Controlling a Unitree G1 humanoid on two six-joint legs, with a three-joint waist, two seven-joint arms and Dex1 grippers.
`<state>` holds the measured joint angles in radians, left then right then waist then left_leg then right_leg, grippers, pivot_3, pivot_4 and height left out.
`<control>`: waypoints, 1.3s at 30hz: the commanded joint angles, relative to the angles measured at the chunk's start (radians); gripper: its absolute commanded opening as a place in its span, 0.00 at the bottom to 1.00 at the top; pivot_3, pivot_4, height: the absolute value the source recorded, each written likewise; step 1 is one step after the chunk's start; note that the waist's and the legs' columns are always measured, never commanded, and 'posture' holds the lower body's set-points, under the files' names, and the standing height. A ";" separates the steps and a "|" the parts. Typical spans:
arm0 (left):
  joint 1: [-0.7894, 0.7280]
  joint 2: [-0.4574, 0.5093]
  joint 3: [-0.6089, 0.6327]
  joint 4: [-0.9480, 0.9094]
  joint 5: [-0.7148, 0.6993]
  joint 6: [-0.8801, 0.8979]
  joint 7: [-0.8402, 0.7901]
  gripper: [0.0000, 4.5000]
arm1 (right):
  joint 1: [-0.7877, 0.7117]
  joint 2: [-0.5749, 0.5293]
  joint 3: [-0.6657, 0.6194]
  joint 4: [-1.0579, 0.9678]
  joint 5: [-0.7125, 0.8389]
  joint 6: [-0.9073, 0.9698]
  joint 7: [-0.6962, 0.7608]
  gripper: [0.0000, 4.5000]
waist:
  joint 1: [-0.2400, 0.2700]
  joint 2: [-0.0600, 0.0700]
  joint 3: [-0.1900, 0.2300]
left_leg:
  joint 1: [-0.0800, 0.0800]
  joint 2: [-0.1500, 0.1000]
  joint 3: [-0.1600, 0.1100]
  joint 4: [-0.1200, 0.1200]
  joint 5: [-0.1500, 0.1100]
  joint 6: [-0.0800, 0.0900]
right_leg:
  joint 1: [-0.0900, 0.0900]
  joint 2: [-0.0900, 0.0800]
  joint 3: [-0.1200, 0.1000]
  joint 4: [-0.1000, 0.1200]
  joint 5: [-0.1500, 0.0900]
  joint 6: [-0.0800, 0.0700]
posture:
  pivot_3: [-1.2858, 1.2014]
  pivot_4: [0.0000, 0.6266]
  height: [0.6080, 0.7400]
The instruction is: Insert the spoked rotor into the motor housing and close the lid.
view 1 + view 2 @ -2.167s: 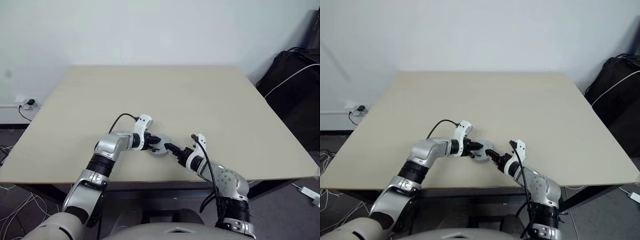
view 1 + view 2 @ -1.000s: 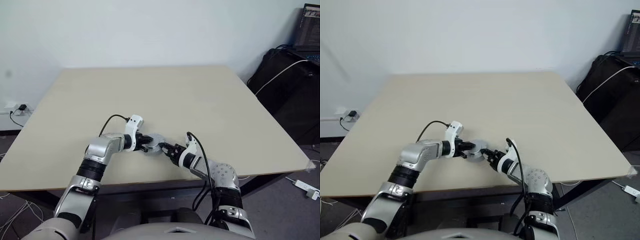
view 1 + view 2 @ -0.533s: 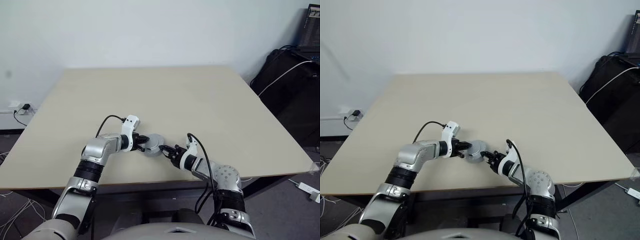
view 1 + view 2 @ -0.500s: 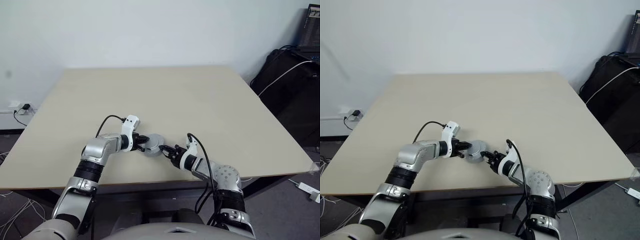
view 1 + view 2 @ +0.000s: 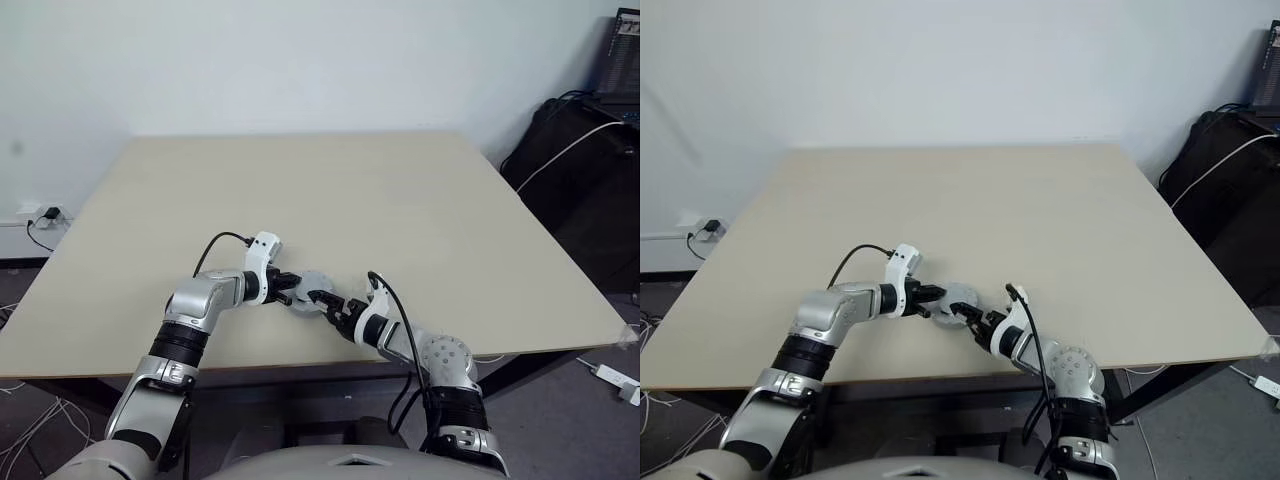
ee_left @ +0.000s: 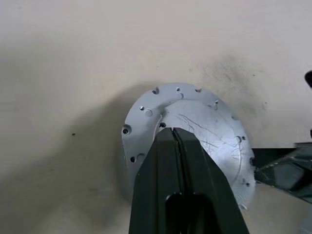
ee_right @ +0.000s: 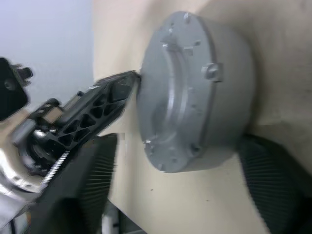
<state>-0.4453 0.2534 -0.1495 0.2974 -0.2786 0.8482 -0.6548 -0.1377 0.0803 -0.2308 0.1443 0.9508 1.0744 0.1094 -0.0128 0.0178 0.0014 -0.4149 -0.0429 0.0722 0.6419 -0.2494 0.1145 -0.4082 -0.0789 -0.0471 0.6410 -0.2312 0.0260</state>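
Resting near the front edge of the table (image 5: 400, 190), a round, matt silver-grey metal motor unit (image 7: 195, 92) is seen as a short drum whose flat lid (image 6: 195, 131) is ringed with small screw holes and marked by fine scratches. A shallow raised step and a small stud are shown on that cap, and the side wall is smooth and plain. The left gripper (image 6: 174, 134), of ribbed black plastic, is pressed shut, its two fingers meeting in a narrow wedge whose tip lies on the lid's left part. The right gripper (image 5: 325, 302) is spread wide, its ridged black pads (image 7: 100, 165) set on either side of the drum without a visible clamp. The tabletop is a pale beige, smooth rectangular board.
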 commanded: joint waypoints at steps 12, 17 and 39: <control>0.044 0.008 -0.049 0.044 0.031 0.071 0.017 0.00 | -0.021 0.103 -0.003 -0.045 0.111 -0.049 0.012 1.00 | 0.001 -0.001 0.004 | 0.000 0.000 0.000 -0.001 0.000 0.000 | 0.000 0.000 0.000 -0.001 0.000 0.000 | 0.52 0.00 1.00; 0.043 0.008 -0.049 0.044 0.030 0.073 0.018 0.00 | -0.024 0.103 0.016 -0.040 0.121 -0.047 0.022 1.00 | 0.001 -0.001 0.004 | 0.000 0.000 0.000 -0.004 0.000 0.000 | 0.000 0.000 0.000 -0.004 0.000 0.000 | 0.52 0.00 1.00; 0.044 0.008 -0.048 0.050 0.028 0.070 0.024 0.00 | -0.034 0.113 0.030 -0.013 0.108 -0.077 -0.016 0.29 | 0.001 -0.001 0.003 | 0.000 0.000 0.000 -0.009 0.000 0.000 | 0.000 0.000 0.000 -0.009 0.000 0.000 | 0.52 0.00 1.00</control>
<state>-0.4463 0.2711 -0.1452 0.2893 -0.2751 0.8491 -0.6387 -0.1353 0.0802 -0.2253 0.1634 1.0223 1.0083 0.0704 -0.0120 0.0163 0.0045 -0.4148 -0.0431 0.0723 0.6324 -0.2492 0.1142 -0.4084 -0.0786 -0.0473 0.6316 -0.2310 0.0261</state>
